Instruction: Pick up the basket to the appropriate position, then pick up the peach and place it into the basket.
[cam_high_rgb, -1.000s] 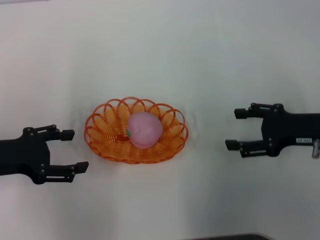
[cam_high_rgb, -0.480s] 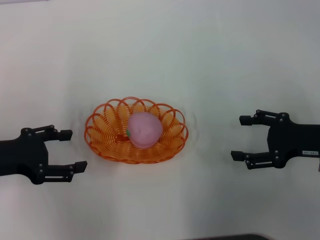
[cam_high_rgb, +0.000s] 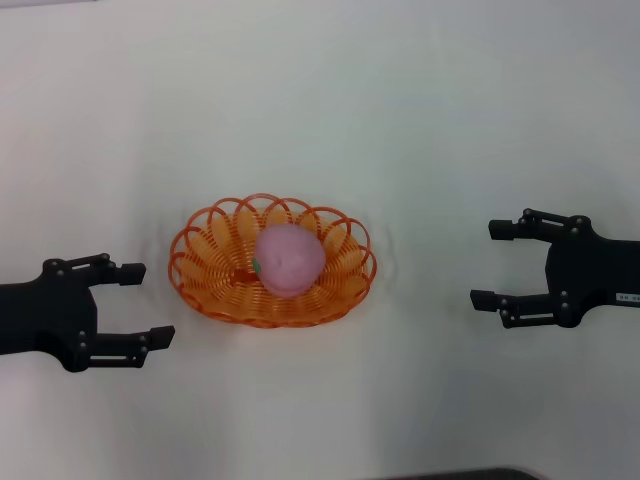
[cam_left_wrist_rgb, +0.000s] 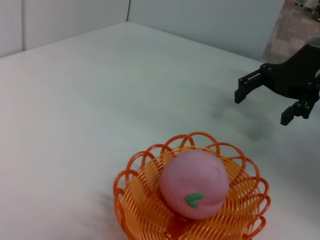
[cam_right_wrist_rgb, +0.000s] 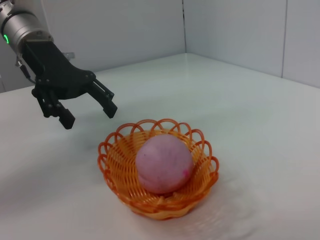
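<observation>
The orange wire basket (cam_high_rgb: 210, 262) rests on the white table near the middle, also seen in the left wrist view (cam_left_wrist_rgb: 135, 195) and the right wrist view (cam_right_wrist_rgb: 200, 172). Inside it lies the pink peach (cam_high_rgb: 289, 260) (cam_left_wrist_rgb: 194, 182) (cam_right_wrist_rgb: 164, 163), its green leaf mark turned toward my left side. My left gripper (cam_high_rgb: 146, 303) (cam_right_wrist_rgb: 88, 108) hovers open to the left of the basket, apart from it. On the other side, well away from the rim, my right gripper (cam_high_rgb: 487, 264) (cam_left_wrist_rgb: 262, 104) is open and holds nothing.
A plain white tabletop (cam_high_rgb: 320, 110) surrounds the basket. Light walls (cam_right_wrist_rgb: 230, 30) stand behind the table in the wrist views.
My right gripper has drawn back to the right, farther from the basket. The left gripper, basket and peach have hardly moved.
</observation>
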